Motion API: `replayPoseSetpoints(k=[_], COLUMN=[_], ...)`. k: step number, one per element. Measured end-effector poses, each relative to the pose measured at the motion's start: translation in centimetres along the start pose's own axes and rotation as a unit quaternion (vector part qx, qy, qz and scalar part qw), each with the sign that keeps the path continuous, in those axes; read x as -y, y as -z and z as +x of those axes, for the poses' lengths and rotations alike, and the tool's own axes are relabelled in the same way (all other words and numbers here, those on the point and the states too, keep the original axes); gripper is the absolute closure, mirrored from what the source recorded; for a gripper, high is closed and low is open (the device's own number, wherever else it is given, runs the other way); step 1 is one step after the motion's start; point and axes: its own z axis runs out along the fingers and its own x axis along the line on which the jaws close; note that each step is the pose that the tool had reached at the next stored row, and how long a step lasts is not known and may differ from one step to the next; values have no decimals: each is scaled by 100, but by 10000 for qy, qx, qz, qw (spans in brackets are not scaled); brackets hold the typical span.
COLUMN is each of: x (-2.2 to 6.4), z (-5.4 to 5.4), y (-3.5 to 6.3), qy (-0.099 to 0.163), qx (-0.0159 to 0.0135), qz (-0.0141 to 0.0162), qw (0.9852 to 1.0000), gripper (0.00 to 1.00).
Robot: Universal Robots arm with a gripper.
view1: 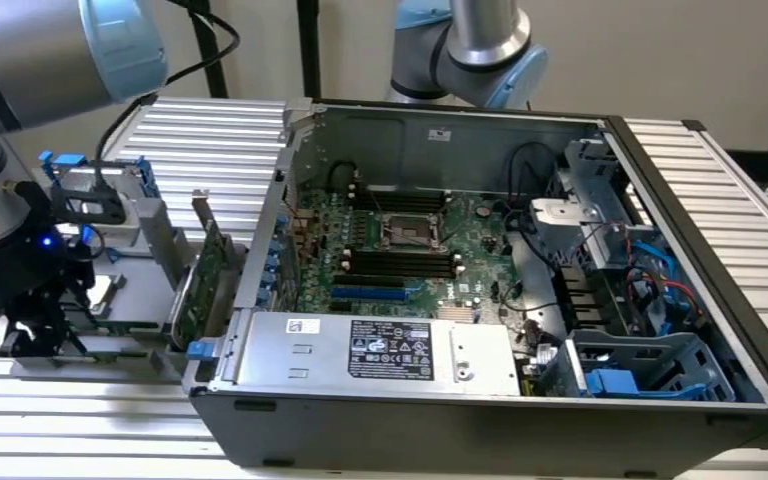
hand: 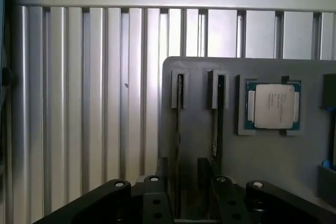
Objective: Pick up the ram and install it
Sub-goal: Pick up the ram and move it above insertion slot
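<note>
Robot at the parts station: the arm's gripper (view1: 37, 340) hangs low over a grey holder (view1: 144, 245) on the slatted table (view1: 91, 420). The holder sits on the exterior view's left of the open computer case (view1: 491, 425).

In the wrist view the gripper (hand: 184, 182) has its black fingers spread apart, with nothing clamped between them. The ram (hand: 214, 142) stands on edge in one of two narrow slots in the holder (hand: 194, 77). It shows as a thin strip just beside the fingers, and whether it touches them cannot be told. The second slot runs down between the fingers. What it holds cannot be made out.

A square silver processor chip (hand: 273, 106) rests in its own recess further along the holder. A green expansion card (view1: 208, 275) stands upright between the holder and the case. The motherboard (view1: 471, 225) lies exposed inside the case.
</note>
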Motion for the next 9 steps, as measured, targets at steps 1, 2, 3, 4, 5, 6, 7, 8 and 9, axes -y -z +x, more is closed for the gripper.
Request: replayPoseSetpoints(k=[1,2,3,4,5,6,7,8,9], x=[2,4,5,7,8,9,10,11,12], z=[3,5,8,10,12,14,16,18,19], y=[-19,-36,-56,-73,-92,-109,-127,-146,-165], qy=[0,0,0,0,0,0,0,0,0], qx=[0,0,0,0,0,0,0,0,0], qz=[1,0,0,0,0,0,0,0,0], qw=[10000,10000,10000,10000,10000,10000,10000,10000,10000], gripper=[0,0,0,0,0,0,0,0,0])
